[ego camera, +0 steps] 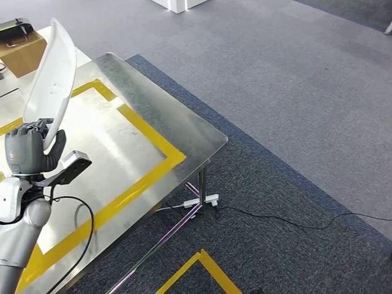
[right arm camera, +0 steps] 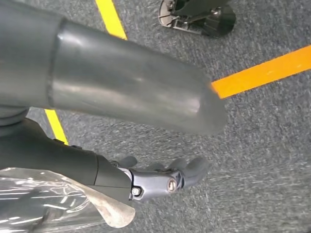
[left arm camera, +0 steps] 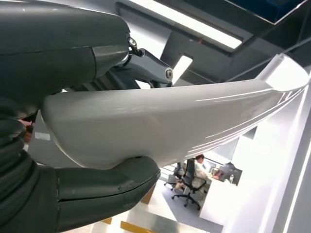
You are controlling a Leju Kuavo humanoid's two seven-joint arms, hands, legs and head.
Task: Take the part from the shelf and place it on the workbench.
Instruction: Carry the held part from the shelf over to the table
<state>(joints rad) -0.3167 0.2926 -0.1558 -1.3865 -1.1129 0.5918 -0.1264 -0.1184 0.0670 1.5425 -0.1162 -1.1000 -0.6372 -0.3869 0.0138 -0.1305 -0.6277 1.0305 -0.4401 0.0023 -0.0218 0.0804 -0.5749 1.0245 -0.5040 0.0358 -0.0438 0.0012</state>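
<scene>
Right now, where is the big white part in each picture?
Head view: the white part stands on end at the far left, above the steel workbench, gripped at its lower end by the left hand.
Left wrist view: it stretches across the picture, between thumb and fingers.
Right wrist view: not in it; the right hand hangs over grey carpet.
Shared landmark: the left hand gripping it.

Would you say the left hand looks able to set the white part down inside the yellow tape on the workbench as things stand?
Probably yes: the left hand holds the white part upright above the workbench, and the steel inside the yellow tape beside it looks bare.
</scene>
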